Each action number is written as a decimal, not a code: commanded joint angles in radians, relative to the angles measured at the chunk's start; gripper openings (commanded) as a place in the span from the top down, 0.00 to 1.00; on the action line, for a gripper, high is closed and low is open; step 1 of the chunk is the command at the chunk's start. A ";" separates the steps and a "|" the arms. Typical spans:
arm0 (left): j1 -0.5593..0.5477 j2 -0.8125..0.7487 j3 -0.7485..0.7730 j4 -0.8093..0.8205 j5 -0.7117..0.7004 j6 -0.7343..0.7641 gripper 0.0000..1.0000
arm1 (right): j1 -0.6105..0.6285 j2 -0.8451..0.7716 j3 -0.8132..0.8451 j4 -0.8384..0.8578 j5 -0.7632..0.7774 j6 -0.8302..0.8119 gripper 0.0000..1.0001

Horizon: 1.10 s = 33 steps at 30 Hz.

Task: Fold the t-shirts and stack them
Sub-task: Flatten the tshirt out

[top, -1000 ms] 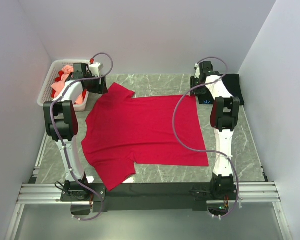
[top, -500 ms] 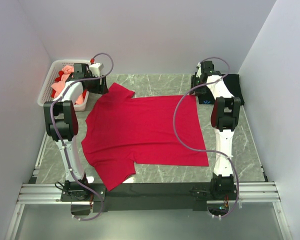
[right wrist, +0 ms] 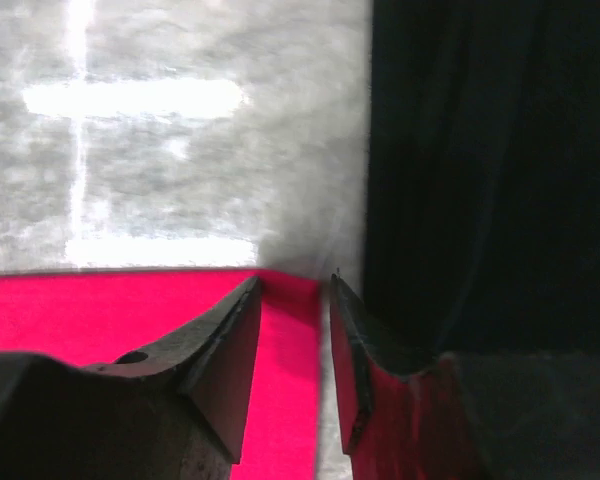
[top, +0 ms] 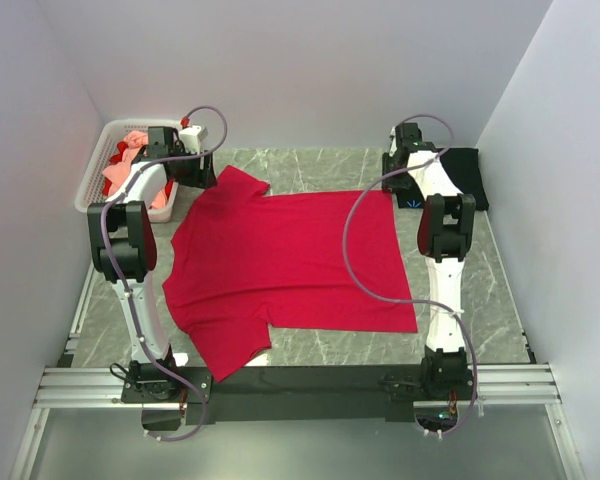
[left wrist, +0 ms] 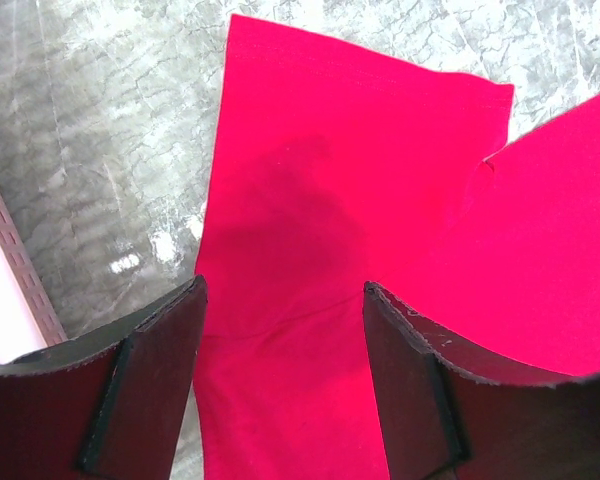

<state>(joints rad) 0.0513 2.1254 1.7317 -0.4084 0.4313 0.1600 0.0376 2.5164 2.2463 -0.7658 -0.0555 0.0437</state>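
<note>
Working on the crimson-red t-shirt (top: 280, 265), spread flat across the middle of the table (top: 320, 165), neck toward 9 o'clock, hem toward 3 o'clock. Hovering over its far sleeve at 10 o'clock with the left gripper (left wrist: 282, 288), jaws wide apart, holding nothing. Straddling the far hem corner at 2 o'clock with the right gripper (right wrist: 292, 282), jaws drawn to a narrow slit yet parted, not clamped; contact with the cloth impossible to judge. Could go wrong by catching the black t-shirt (right wrist: 490, 170), folded just beside that corner with only a thin strip of marble between, and so dragging both up together. Could also close on the bare edge of the hem, slip off on lifting and skew the fold. On the left, risk of pinching sleeve alone, bunching it instead of turning the shoulder over. From above: seeing the whole layout, including the salmon-pink t-shirt (top: 132, 142) heaped in the white basket (top: 92, 180) at 10 o'clock, but neither jaw gap. From the wrists: seeing both gaps and the cloth beneath, but nothing of the near sleeve at 7 o'clock.
</note>
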 commanded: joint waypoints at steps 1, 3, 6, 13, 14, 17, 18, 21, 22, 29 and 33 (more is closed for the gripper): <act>0.016 0.030 0.003 -0.026 -0.048 -0.002 0.30 | 0.018 0.036 0.044 -0.040 0.036 -0.011 0.60; 0.018 0.033 0.005 -0.023 -0.051 -0.001 0.30 | 0.016 0.036 0.036 -0.041 0.022 -0.011 0.63; 0.016 0.050 0.025 -0.029 -0.055 -0.008 0.30 | 0.016 0.032 0.027 -0.040 0.006 -0.010 0.71; 0.015 0.113 0.081 -0.006 -0.072 -0.043 0.35 | 0.015 0.018 0.024 -0.029 -0.017 -0.016 1.00; 0.013 0.122 0.091 -0.007 -0.080 -0.043 0.36 | 0.015 0.009 0.003 -0.020 -0.018 -0.021 1.00; 0.007 0.163 0.137 -0.036 -0.092 -0.024 0.41 | 0.015 -0.018 -0.016 0.000 -0.024 -0.028 1.00; 0.004 0.180 0.150 -0.044 -0.101 -0.017 0.41 | 0.015 -0.022 -0.017 0.003 -0.021 -0.030 1.00; -0.002 0.195 0.147 -0.041 -0.132 -0.016 0.40 | 0.015 -0.039 -0.025 0.011 -0.020 -0.034 1.00; -0.008 0.197 0.143 -0.024 -0.147 -0.017 0.40 | 0.016 -0.050 -0.040 0.025 -0.020 -0.034 1.00; -0.041 0.223 0.138 -0.043 -0.243 0.024 0.44 | 0.015 -0.045 -0.021 0.008 -0.018 -0.034 1.00; -0.044 0.237 0.135 -0.037 -0.253 0.032 0.48 | 0.015 -0.045 -0.022 0.005 -0.020 -0.068 1.00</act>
<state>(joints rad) 0.0113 2.3219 1.8481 -0.4259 0.2211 0.1719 0.0532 2.5042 2.2189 -0.7399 -0.0750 0.0025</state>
